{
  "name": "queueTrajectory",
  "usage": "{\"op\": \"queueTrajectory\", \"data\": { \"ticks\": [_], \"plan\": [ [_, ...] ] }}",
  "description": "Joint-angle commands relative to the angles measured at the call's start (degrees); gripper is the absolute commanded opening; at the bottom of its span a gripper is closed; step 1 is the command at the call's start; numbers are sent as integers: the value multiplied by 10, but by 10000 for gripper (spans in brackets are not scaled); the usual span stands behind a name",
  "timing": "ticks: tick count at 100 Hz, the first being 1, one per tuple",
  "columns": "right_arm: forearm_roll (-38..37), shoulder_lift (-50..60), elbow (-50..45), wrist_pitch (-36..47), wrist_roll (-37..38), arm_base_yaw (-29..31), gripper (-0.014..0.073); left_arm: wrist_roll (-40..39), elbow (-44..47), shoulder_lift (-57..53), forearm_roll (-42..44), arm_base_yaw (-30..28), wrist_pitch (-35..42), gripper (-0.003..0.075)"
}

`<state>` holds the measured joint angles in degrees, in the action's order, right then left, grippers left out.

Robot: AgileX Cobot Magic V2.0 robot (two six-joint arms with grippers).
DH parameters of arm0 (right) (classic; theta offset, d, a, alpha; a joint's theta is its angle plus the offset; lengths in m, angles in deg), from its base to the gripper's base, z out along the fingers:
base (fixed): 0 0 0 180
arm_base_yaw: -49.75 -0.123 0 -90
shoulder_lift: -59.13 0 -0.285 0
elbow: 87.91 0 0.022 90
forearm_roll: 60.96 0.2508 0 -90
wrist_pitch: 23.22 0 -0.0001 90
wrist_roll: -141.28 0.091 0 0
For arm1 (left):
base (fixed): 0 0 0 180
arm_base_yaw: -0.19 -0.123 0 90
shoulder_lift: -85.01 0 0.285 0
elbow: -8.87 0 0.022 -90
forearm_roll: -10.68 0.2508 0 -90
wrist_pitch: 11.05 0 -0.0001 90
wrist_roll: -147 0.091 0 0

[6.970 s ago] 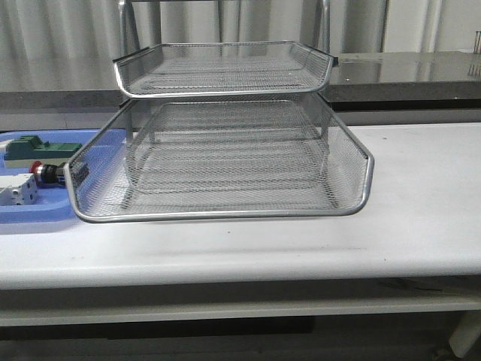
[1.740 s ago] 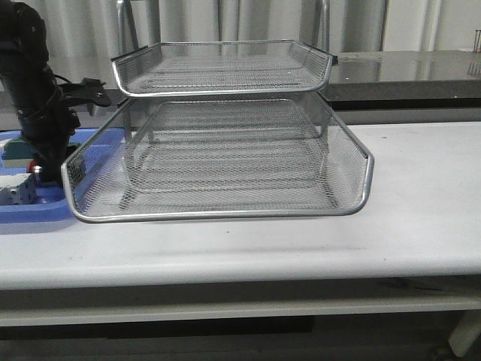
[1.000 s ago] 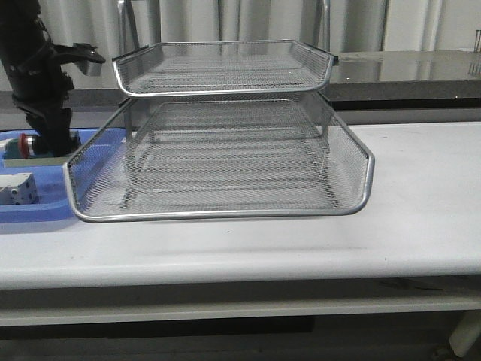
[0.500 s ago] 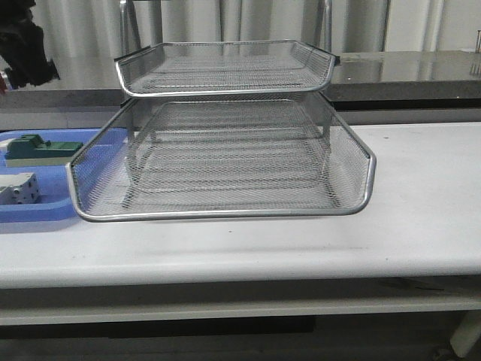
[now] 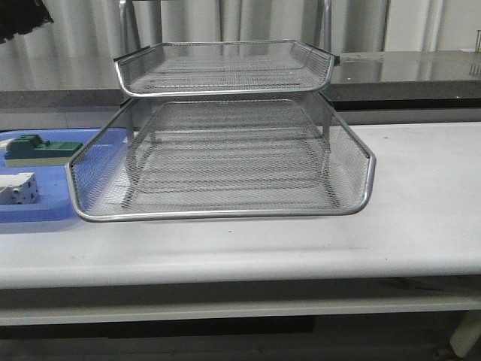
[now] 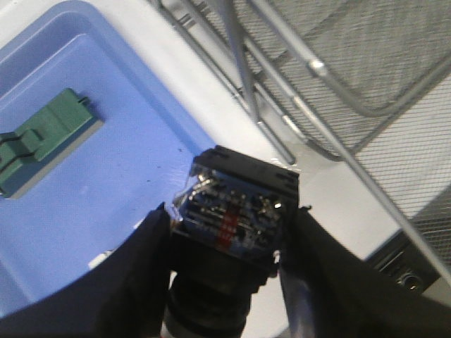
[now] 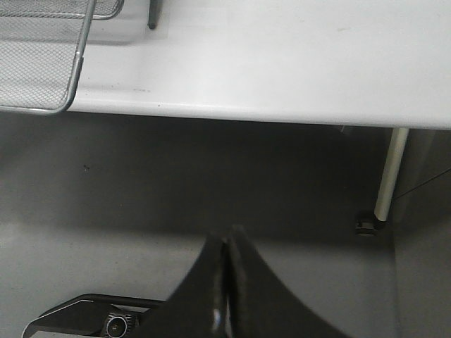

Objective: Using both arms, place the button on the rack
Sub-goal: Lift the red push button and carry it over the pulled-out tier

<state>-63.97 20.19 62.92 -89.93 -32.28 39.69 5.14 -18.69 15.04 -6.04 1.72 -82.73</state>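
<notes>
- Button (image 6: 229,225): a push-button switch seen from its rear in the left wrist view; the black rear block with metal terminals and a red mark faces the camera, and the black cylindrical body runs down between the fingers. The cap is hidden.
- Left gripper (image 6: 229,278): clamped on the button, one black finger (image 6: 137,282) pressing each side of the body. It is held in the air above the edge of the blue tray and the white tabletop, just beside the rack's frame. In the front view only a dark scrap of the left arm (image 5: 21,19) shows at the upper left corner.
- Rack (image 5: 225,150): a silver wire-mesh letter stand on the table; the front view shows a smaller upper tier and a wider lower tier jutting forward, both holding nothing. Its rods and mesh (image 6: 331,77) cross the left wrist view.
- Blue tray (image 5: 30,210): flat plastic, on the table to the left of the rack and partly behind the lower tier's corner.
- Green block (image 5: 41,149): lies at the far side of the blue tray; it also shows in the left wrist view (image 6: 46,137).
- White block (image 5: 19,189): lies nearer the front of the blue tray, apart from the green one.
- Right gripper (image 7: 225,282): fingers pressed together on nothing, hanging beyond the table's front edge over the grey floor.
- Table (image 5: 421,226): white top, with a white leg (image 7: 390,172) visible in the right wrist view.
</notes>
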Motion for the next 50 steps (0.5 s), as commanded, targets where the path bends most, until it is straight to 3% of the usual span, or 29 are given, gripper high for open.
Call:
{"op": "queueTrajectory", "data": {
  "ticks": [1,17,50],
  "plan": [
    [-8,-2,17,31,-3,0,-67,-6,14,-59,-47,7,-12,18],
    [-8,-2,17,31,-3,0,-67,-6,61,-100,-54,44,-12,18],
    [-8,-2,17,31,-3,0,-67,8,87,-90,-54,189,21,18]
  ]
}}
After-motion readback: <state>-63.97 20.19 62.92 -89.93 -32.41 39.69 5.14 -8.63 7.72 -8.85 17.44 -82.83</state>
